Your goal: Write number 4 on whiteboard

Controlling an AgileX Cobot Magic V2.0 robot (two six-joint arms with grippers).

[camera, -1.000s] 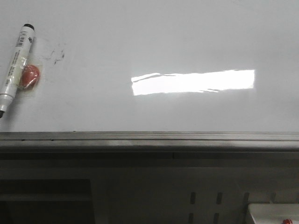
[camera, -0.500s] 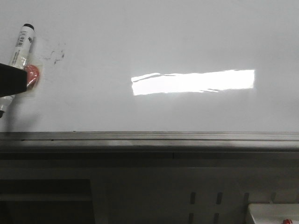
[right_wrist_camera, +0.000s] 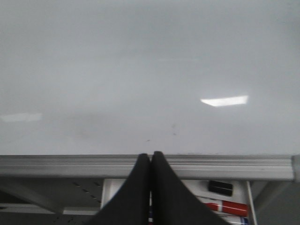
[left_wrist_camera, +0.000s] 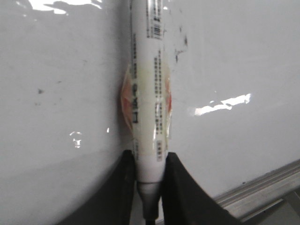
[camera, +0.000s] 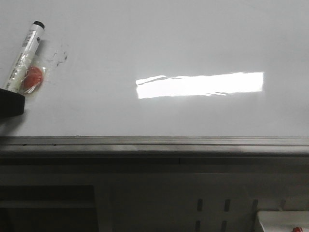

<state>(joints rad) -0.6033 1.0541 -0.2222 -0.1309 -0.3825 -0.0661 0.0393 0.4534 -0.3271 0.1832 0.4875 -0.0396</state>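
The whiteboard [camera: 159,43] fills the front view, with a bright reflection [camera: 200,84] and a grey bottom rail [camera: 154,142]. A white marker [camera: 25,53] with a black cap lies slanted against the board at the far left, and a red disc [camera: 33,79] is taped to it. My left gripper [camera: 10,104] enters at the left edge. In the left wrist view that gripper [left_wrist_camera: 149,159] is shut on the marker [left_wrist_camera: 149,84] near its tip end. My right gripper [right_wrist_camera: 151,157] is shut on nothing, just over the rail [right_wrist_camera: 70,166]. No number 4 is in view.
Faint grey smudges [camera: 60,55] mark the board beside the marker. Below the rail at the right sits a white tray [camera: 282,218]; the right wrist view shows a red marker [right_wrist_camera: 227,207] and a small black block [right_wrist_camera: 220,187] in it.
My left gripper has come in from the left edge and closed on the marker's lower end. The marker has shifted up and to the right with the red disc.
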